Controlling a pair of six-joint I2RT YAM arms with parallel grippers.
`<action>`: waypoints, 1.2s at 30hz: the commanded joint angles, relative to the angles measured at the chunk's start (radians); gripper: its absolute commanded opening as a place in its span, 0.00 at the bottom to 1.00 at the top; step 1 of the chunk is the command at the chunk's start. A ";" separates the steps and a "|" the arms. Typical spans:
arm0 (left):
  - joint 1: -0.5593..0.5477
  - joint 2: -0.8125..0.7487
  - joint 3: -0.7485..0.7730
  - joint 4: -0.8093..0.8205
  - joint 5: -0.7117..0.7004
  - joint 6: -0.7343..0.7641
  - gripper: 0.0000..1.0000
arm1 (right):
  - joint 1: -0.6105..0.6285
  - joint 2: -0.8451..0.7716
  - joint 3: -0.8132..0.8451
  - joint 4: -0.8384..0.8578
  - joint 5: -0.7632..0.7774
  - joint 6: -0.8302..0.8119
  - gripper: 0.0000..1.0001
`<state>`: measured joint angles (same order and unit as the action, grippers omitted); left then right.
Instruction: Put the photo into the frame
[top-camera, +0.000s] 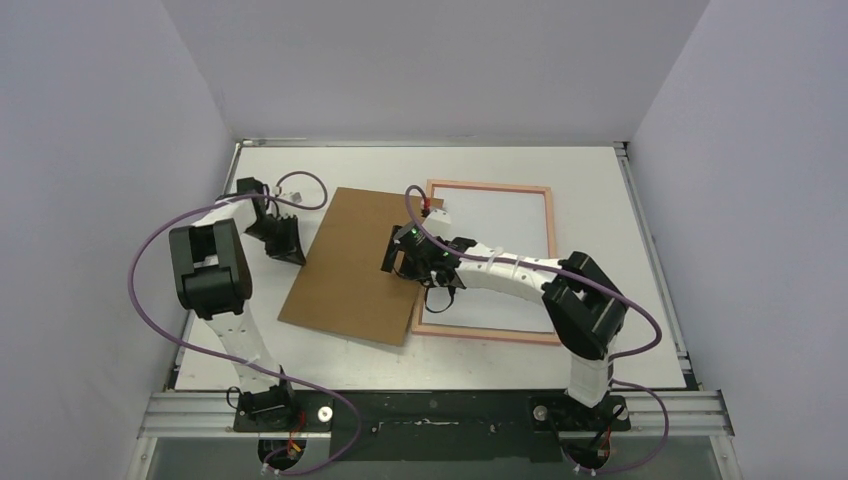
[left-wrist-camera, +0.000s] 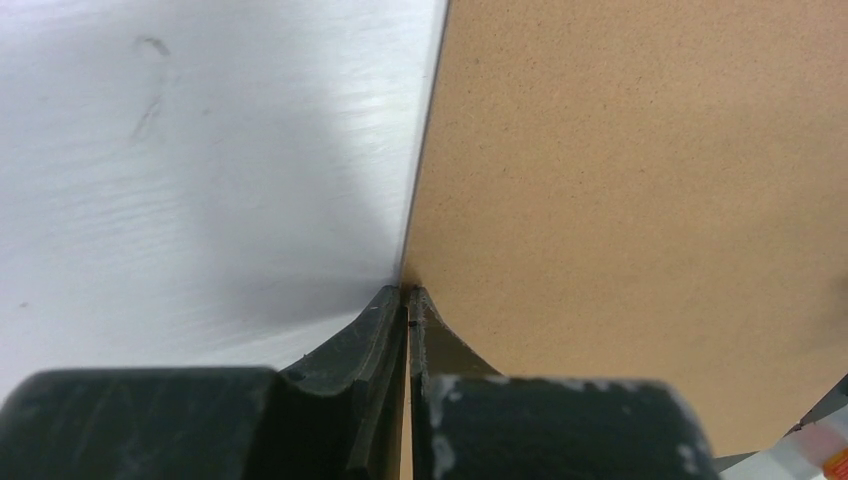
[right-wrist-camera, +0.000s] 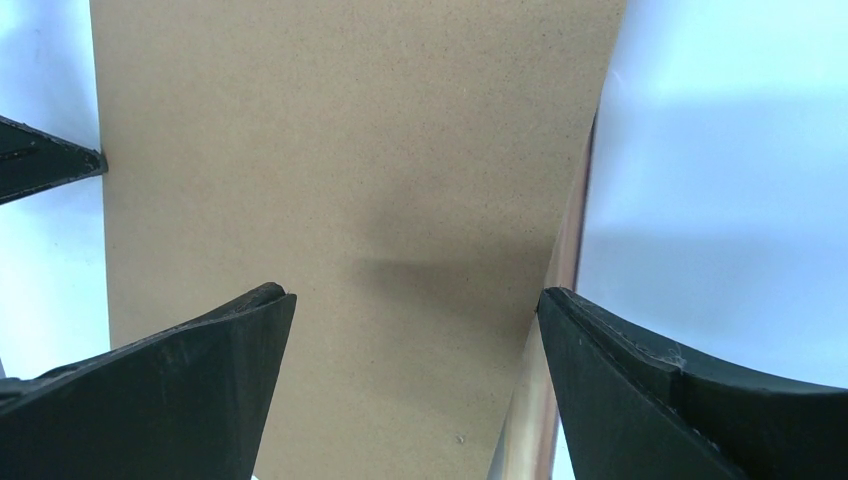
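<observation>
The left gripper's (left-wrist-camera: 408, 298) black fingers sit closest to its wrist camera. They are pressed together on the edge of the flat brown fibreboard backing board (left-wrist-camera: 640, 180), with no gap between the tips. How deep the edge reaches between them is hidden.

From above, this board lies tilted on the white table (top-camera: 590, 190), and its right corner covers part of the left rail of the thin pink rectangular frame (top-camera: 490, 186). The right gripper (right-wrist-camera: 415, 293) hangs over the board's right part with its jaws spread wide and nothing between them. Its wrist camera shows only a sliver of frame rail (right-wrist-camera: 568, 260) beside the board.

The white field inside the frame could be bare table or the photo lying face down; that cannot be told.
</observation>
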<state>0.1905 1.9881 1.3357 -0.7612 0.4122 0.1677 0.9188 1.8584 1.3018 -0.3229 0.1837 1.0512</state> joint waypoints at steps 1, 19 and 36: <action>-0.101 0.050 -0.056 -0.031 0.113 -0.032 0.02 | 0.026 -0.099 -0.026 0.208 -0.056 0.067 0.95; -0.168 0.034 -0.066 -0.027 0.062 -0.048 0.01 | -0.120 -0.166 -0.191 0.204 -0.135 0.025 0.94; -0.160 0.035 -0.060 -0.027 0.046 -0.050 0.00 | -0.314 -0.201 -0.211 0.111 -0.307 -0.170 0.92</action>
<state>0.0391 1.9854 1.3045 -0.7650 0.4835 0.1081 0.6250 1.6882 1.0885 -0.2340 -0.0837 0.9310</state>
